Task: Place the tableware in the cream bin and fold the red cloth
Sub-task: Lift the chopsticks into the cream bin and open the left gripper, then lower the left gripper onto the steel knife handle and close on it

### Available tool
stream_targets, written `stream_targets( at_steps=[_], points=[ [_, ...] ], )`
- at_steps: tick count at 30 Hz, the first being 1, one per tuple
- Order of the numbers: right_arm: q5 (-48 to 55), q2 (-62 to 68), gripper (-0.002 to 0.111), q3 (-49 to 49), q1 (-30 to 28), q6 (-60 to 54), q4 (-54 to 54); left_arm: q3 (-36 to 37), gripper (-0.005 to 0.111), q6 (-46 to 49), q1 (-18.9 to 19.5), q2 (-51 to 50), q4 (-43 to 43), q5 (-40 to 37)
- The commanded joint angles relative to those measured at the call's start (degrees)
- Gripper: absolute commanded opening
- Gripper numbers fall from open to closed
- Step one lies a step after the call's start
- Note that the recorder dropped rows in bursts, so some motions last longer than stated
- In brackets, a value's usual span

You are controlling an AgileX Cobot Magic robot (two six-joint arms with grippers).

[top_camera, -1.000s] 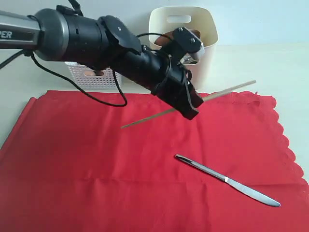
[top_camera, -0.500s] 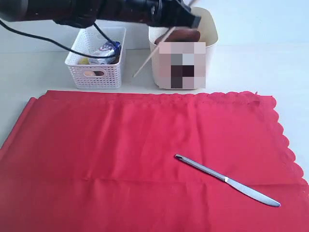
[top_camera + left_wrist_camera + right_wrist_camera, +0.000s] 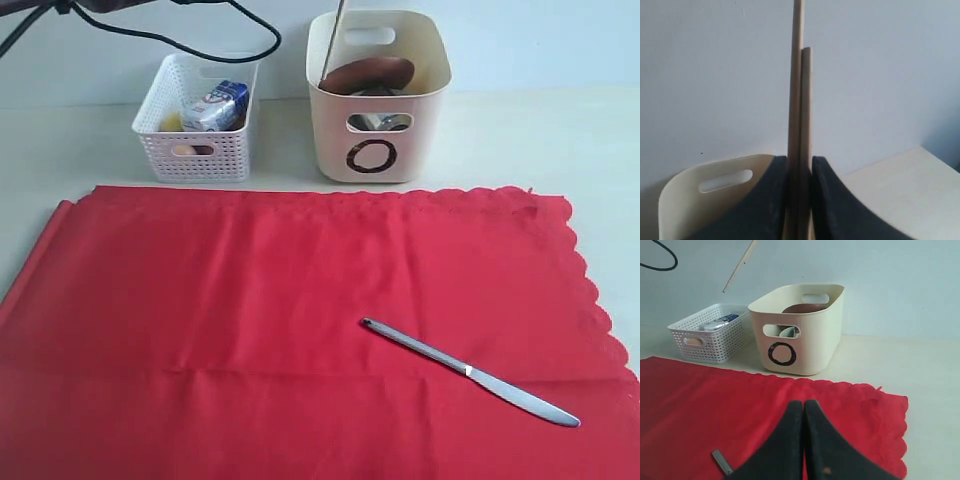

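Observation:
The red cloth [image 3: 300,320] lies spread flat on the table, with the silver table knife [image 3: 470,372] on its right half. The cream bin [image 3: 378,100] stands behind the cloth and holds the brown wooden plate [image 3: 370,73]. My left gripper [image 3: 800,162] is shut on the two wooden chopsticks [image 3: 800,100]. They hang almost upright over the bin's left rim, and the chopsticks [image 3: 334,38] run off the top of the exterior view, where the gripper itself is out of frame. My right gripper [image 3: 804,405] is shut on nothing, held well above the table, out of the exterior view.
A white lattice basket [image 3: 195,125] with a blue-white milk carton [image 3: 218,103] stands left of the cream bin. A black cable [image 3: 200,40] of the left arm hangs above the basket. The cloth's scalloped edge [image 3: 590,290] runs along the right side.
The left arm has lifted the chopsticks from over the cloth up and back to the cream bin, turning them from slanted to nearly upright, and has left the exterior view. Knife and cloth unmoved.

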State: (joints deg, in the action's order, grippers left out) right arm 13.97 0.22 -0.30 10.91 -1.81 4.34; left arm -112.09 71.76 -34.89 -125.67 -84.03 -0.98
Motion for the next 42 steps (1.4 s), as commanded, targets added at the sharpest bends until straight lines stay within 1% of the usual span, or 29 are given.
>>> stream_targets(
  at_steps=[1,6,8,11,13,16,23,26,28,30,32,33,34,35,36,37,38,39,40,42],
  points=[
    [-0.3,-0.2,0.0,0.3,0.1,-0.1,0.1,-1.1,0.01,1.4,0.5,0.0,-0.1,1.3],
    [-0.3,-0.2,0.0,0.3,0.1,-0.1,0.1,-1.1,0.041,1.5,1.8,0.0,-0.2,0.5],
    [-0.3,-0.2,0.0,0.3,0.1,-0.1,0.1,-1.0,0.049,1.5,3.0,0.0,-0.8,-1.8],
    [-0.3,-0.2,0.0,0.3,0.1,-0.1,0.1,-1.0,0.056,1.3,4.1,0.0,-1.5,-4.8],
    [-0.3,-0.2,0.0,0.3,0.1,-0.1,0.1,-0.7,0.059,1.3,4.1,0.0,-2.3,-4.8],
    [-0.3,-0.2,0.0,0.3,0.1,-0.1,0.1,-0.7,0.059,1.3,4.1,0.0,-2.3,-5.6],
    [-0.3,-0.2,0.0,0.3,0.1,-0.1,0.1,-0.5,0.059,1.3,4.1,0.2,-2.1,-13.0],
    [-0.3,-0.2,0.0,0.3,0.1,-0.1,0.1,0.5,0.056,-1.7,4.2,1.1,0.3,-15.8],
    [-0.3,-0.2,0.0,0.3,0.1,-0.1,0.1,1.4,0.048,-4.9,4.5,2.4,5.1,-18.1],
    [-0.3,-0.2,0.0,0.3,0.1,-0.1,0.1,2.4,0.037,-9.1,5.3,3.8,11.9,-22.5],
    [-0.3,-0.2,0.0,0.3,0.1,-0.1,0.1,2.7,0.025,-12.7,6.4,5.0,18.9,-29.0],
    [-0.3,-0.2,0.0,0.3,0.1,-0.1,0.1,2.7,0.012,-15.7,7.2,6.0,24.8,-35.8],
    [-0.3,-0.2,0.0,0.3,0.1,-0.1,0.1,2.7,0.005,-16.0,7.6,6.7,26.8,-40.1],
    [-0.3,-0.2,0.0,0.3,0.1,-0.1,0.1,2.7,0.0,-15.0,8.1,7.5,30.0,-48.4],
    [-0.3,-0.2,0.0,0.3,0.1,-0.1,0.1,2.7,0.0,-15.0,8.1,7.7,31.6,-52.9],
    [-0.3,-0.2,0.0,0.3,0.1,-0.1,0.1,2.7,0.0,-15.0,8.1,8.0,33.8,-60.8],
    [-0.3,-0.2,0.0,0.3,0.1,-0.1,0.1,2.7,0.0,-15.0,7.7,8.0,34.5,-65.4],
    [-0.3,-0.2,0.0,0.3,0.1,-0.1,0.1,3.4,0.0,-14.9,6.4,8.0,36.6,-69.0],
    [-0.3,-0.2,0.0,0.3,0.1,-0.1,0.1,4.2,0.0,-14.9,5.7,8.0,37.6,-69.0],
    [-0.3,-0.2,0.0,0.3,0.1,-0.1,0.1,8.7,0.0,-14.7,1.0,8.0,42.2,-69.0]
  ],
)
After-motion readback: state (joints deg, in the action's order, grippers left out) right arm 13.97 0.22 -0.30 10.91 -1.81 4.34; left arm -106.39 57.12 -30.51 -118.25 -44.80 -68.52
